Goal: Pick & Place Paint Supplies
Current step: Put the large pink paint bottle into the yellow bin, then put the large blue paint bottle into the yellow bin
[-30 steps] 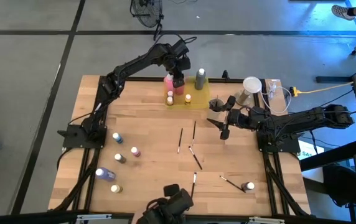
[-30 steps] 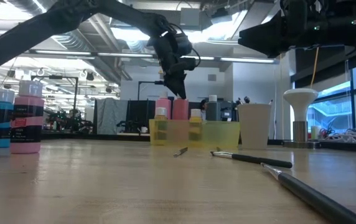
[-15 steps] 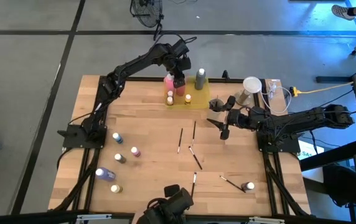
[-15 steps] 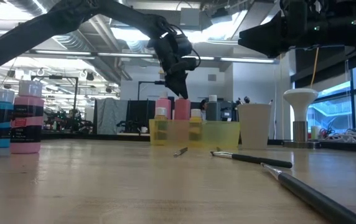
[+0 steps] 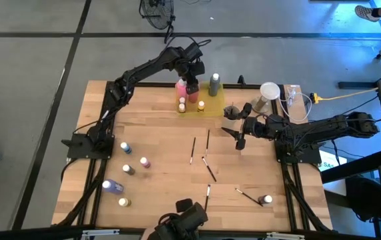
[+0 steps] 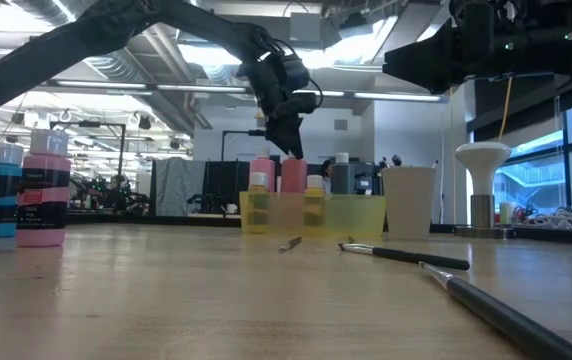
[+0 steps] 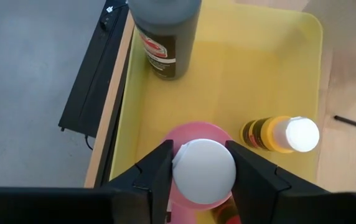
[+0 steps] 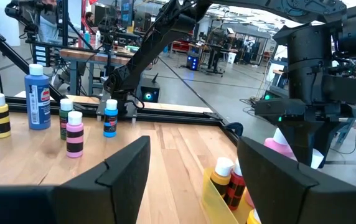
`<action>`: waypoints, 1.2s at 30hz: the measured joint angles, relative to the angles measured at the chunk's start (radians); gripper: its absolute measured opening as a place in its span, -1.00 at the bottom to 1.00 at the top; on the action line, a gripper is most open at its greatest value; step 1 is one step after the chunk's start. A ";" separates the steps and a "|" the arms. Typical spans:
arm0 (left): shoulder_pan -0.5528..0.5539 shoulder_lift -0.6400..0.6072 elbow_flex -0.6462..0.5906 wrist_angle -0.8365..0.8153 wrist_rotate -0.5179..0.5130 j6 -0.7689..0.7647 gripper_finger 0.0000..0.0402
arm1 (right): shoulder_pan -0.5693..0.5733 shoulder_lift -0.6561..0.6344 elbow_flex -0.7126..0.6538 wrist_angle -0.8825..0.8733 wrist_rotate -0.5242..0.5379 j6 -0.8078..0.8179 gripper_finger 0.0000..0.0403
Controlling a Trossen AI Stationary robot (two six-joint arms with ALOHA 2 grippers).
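The left tool [image 7: 203, 180] stands over the pink bottle [image 5: 182, 87], which sits upright inside the yellow tray [image 5: 218, 107] at the far edge of the surface [image 5: 164, 153]; its two fingers [image 7: 159, 171] flank the white cap [image 7: 204, 171] very closely, and I cannot tell if they touch it or have just let go; I judge the bottle is placed here because the tray collects the supplies, and the tool waits above it so that the bottle does not tip when released. A grey bottle [image 7: 163, 34] and a small yellow bottle [image 7: 281, 134] stand upright in the same tray, apart from the pink one.

The right tool [image 5: 239, 130] hangs open with one finger over the cup beside the tray, holding nothing; probably it waits for its turn, since the paintbrushes [image 5: 208, 148] lie just beside it in the middle of the surface. Other bottles [image 5: 125, 148] stand well apart on the left side; one more bottle [image 5: 266, 199] lies near a brush at the near right.

Compared with one second ago, almost nothing differs; the arms and all bottles are at the same places; only the left fingers seem a little wider around the cap.
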 joint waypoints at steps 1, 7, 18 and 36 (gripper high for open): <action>0.000 0.000 0.000 0.000 -0.001 -0.015 -0.30 | 0.000 0.000 0.000 0.000 0.000 0.000 0.22; 0.001 0.000 0.000 0.000 -0.002 -0.042 -0.31 | 0.000 0.000 0.000 0.000 0.000 0.000 0.22; 0.008 -0.002 0.000 -0.025 0.004 -0.088 -0.22 | 0.000 0.000 0.000 0.001 0.000 0.000 0.22; 0.008 -0.042 -0.005 0.014 -0.002 -0.040 0.25 | 0.000 0.000 0.000 0.003 -0.001 0.000 0.22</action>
